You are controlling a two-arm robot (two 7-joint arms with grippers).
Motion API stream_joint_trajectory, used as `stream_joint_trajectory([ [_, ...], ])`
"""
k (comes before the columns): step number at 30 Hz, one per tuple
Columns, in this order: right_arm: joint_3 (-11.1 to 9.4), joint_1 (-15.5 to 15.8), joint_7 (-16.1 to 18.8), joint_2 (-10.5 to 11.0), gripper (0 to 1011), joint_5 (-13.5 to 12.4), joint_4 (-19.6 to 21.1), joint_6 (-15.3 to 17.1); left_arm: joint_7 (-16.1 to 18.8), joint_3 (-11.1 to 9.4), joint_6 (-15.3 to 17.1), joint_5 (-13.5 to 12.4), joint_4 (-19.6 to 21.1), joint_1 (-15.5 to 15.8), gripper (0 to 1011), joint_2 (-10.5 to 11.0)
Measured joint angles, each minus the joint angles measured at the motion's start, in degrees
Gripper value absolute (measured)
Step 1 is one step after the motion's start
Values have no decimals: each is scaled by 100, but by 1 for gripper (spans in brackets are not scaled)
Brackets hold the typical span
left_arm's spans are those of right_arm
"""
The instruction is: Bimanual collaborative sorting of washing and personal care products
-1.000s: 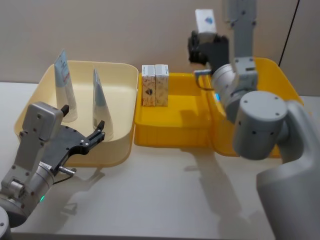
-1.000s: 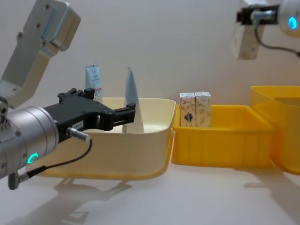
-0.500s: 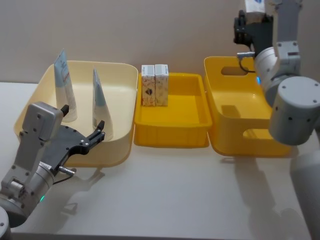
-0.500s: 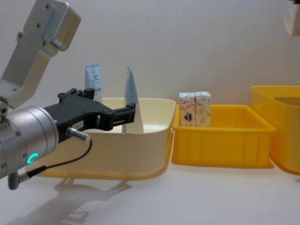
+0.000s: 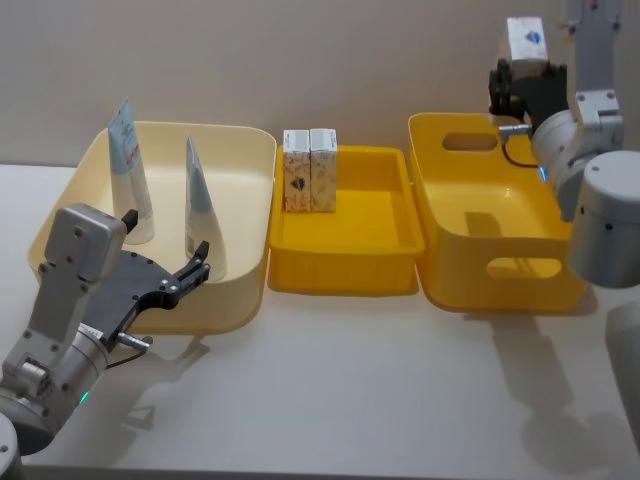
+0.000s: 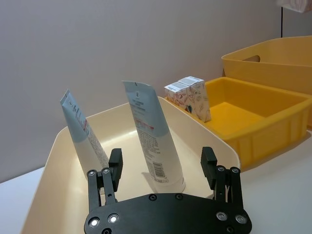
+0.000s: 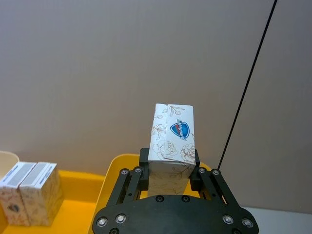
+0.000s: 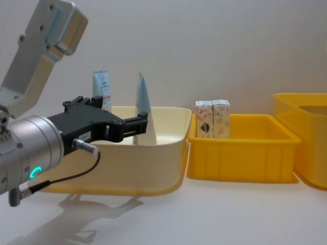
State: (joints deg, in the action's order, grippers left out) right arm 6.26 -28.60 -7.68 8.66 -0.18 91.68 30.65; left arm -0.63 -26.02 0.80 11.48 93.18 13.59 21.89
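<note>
My right gripper (image 5: 522,78) is shut on a white carton (image 5: 526,40) with a blue shield logo, held high above the far rim of the deep yellow bin (image 5: 470,290). In the right wrist view the carton (image 7: 173,139) stands upright between the fingers. Two more cartons (image 5: 310,170) stand side by side at the far left of the shallow yellow tray (image 5: 340,272). Two pale blue-and-white tubes (image 5: 130,170) (image 5: 200,205) stand in the cream bin (image 5: 240,140). My left gripper (image 5: 200,260) hovers open at that bin's near side, just short of the nearer tube (image 6: 151,136).
The three bins sit in a row at the back of the white table, cream on the left, the tray in the middle, the deep bin on the right. A black cable hangs along the wall (image 7: 243,97) at the far right.
My right arm has carried the carton rightward, from above the tray's right end to over the deep bin's far rim, and at about the same height as half a second ago. The left arm has not moved.
</note>
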Motion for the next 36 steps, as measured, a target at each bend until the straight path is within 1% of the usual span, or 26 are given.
stream_joint_trajectory([
  [3, -27, -16, 108, 1, 445, -63, -52, 183, 0, 0, 0, 0, 0, 0, 1002, 0],
  [5, -43, -31, 197, -3, 507, -114, -102, 325, 0, 0, 0, 0, 0, 0, 1002, 0],
  [7, -52, -40, 250, -8, 545, -143, -135, 421, 0, 0, 0, 0, 0, 0, 1002, 0],
  [8, -59, -53, 314, -13, 604, -181, -168, 520, 0, 0, 0, 0, 0, 0, 1002, 0],
  [11, -66, -78, 430, -25, 663, -249, -247, 698, 0, 0, 0, 0, 0, 0, 1002, 0],
  [12, -67, -85, 459, -29, 723, -265, -269, 741, 0, 0, 0, 0, 0, 0, 1002, 0],
  [13, -70, -98, 526, -37, 758, -305, -314, 839, 0, 0, 0, 0, 0, 0, 1002, 0],
  [14, -70, -98, 526, -37, 758, -305, -314, 839, 0, 0, 0, 0, 0, 0, 1002, 0],
  [15, -71, -108, 577, -50, 811, -339, -364, 918, 0, 0, 0, 0, 0, 0, 1002, 0],
  [18, -75, -129, 672, -68, 903, -385, -436, 1027, 0, 0, 0, 0, 0, 0, 1002, 0],
  [22, -78, -149, 763, -85, 993, -436, -509, 1146, 0, 0, 0, 0, 0, 0, 1002, 0],
  [31, -82, -176, 883, -110, 1001, -510, -612, 1310, -47, 1, 41, -1, -2, 38, 1002, 2],
  [36, -84, -188, 927, -119, 1001, -530, -647, 1363, -209, 1, 147, 35, -42, 163, 1002, 11],
])
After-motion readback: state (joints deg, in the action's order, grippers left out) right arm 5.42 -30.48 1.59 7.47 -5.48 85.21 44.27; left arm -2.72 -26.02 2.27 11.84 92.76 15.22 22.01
